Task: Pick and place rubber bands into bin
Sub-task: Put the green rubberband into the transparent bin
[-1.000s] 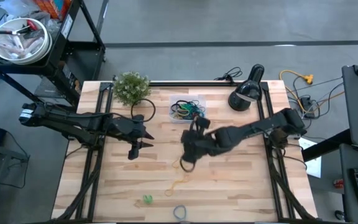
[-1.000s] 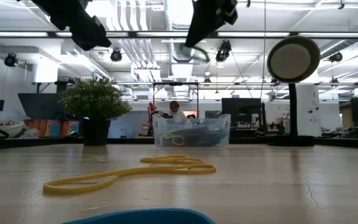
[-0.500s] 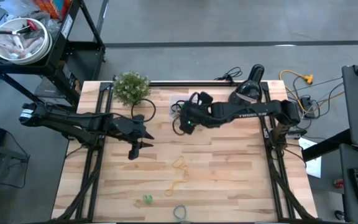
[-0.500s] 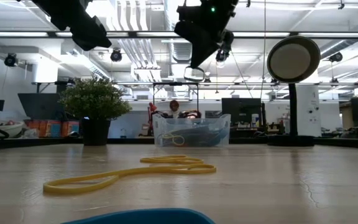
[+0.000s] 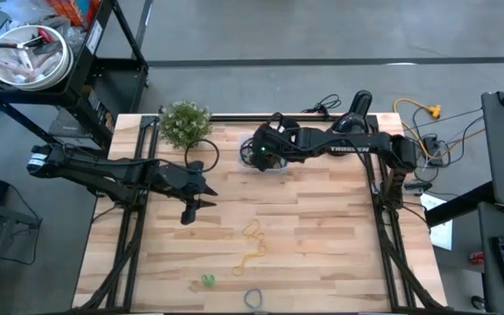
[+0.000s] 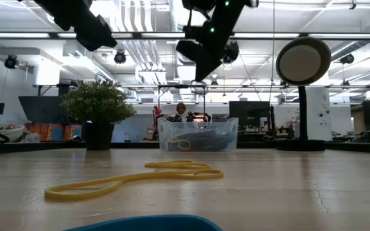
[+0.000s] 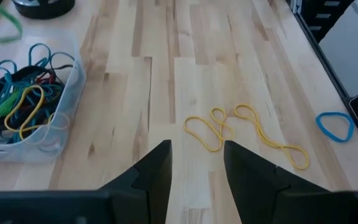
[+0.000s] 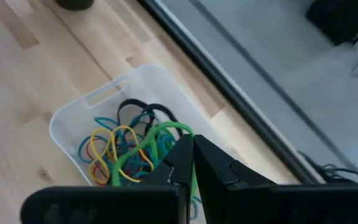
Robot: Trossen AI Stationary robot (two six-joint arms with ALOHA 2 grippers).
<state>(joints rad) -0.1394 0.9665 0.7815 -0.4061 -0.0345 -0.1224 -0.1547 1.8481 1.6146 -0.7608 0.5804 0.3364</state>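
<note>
The bin (image 5: 274, 166), a small clear tub at the table's far middle, holds several rubber bands (image 8: 114, 149) in blue, yellow, red and black. My right gripper (image 5: 254, 157) hangs above it, shut on a green rubber band (image 8: 143, 149). The low view shows this gripper (image 6: 201, 72) well above the bin (image 6: 199, 135). My left gripper (image 5: 190, 210) waits open over the table's left half, its fingers (image 7: 160, 168) apart over bare wood. Yellow rubber bands (image 5: 252, 232) lie flat on the table in front of it. My right gripper pinches the green rubber band between its two fingertips, on a short stretch of the loop (image 8: 178, 130). The fingers slant down toward the table's far edge. The rest of the loop hangs slack below them, over the bin's open top.
A green band (image 5: 207, 280) and a blue band (image 5: 252, 297) lie near the front edge. A small potted plant (image 5: 185, 122) stands at the far left, a black lamp (image 5: 348, 131) at the far right. Bare wood lies between the bin and the yellow bands.
My right gripper has swung from the table's middle toward the far edge and now hangs over the bin, staying shut. The green band has travelled with it, clear of the table.
</note>
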